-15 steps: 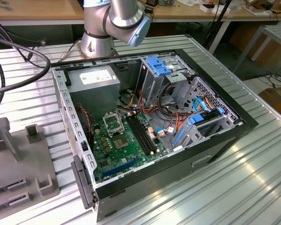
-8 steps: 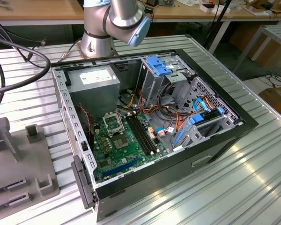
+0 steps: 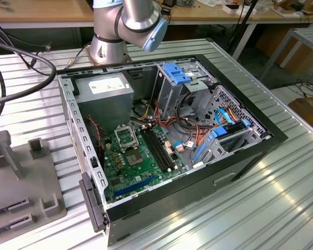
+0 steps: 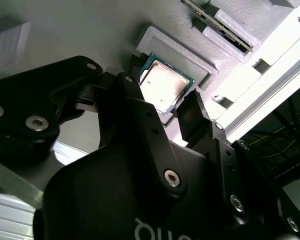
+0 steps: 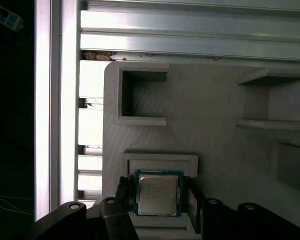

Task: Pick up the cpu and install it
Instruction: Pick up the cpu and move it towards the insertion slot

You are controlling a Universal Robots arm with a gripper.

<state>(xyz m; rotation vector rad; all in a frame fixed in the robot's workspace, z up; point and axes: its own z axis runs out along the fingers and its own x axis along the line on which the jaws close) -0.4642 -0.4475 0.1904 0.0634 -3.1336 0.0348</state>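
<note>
The cpu [image 5: 158,192], a small silver square with a green rim, lies flat in a shallow recess of a grey holder block [image 5: 160,162]. In both wrist views my gripper [image 5: 158,196] straddles it. One black finger [image 5: 122,192] stands against one edge and the other finger [image 5: 194,195] against the opposite edge. The second wrist view shows the cpu [image 4: 162,82] between the fingertips [image 4: 190,115] of the gripper [image 4: 162,100], still seated in the holder [image 4: 175,47]. In the exterior view the black socket [image 3: 126,138] with its metal frame sits on the green motherboard.
The open computer case [image 3: 271,138] lies on the ribbed metal table, with the grey power supply [image 3: 105,88], memory slots [image 3: 159,148] and cable bundles inside. The arm's base [image 3: 109,47] stands behind the case. A grey fixture plate [image 3: 21,177] lies at the exterior view's left.
</note>
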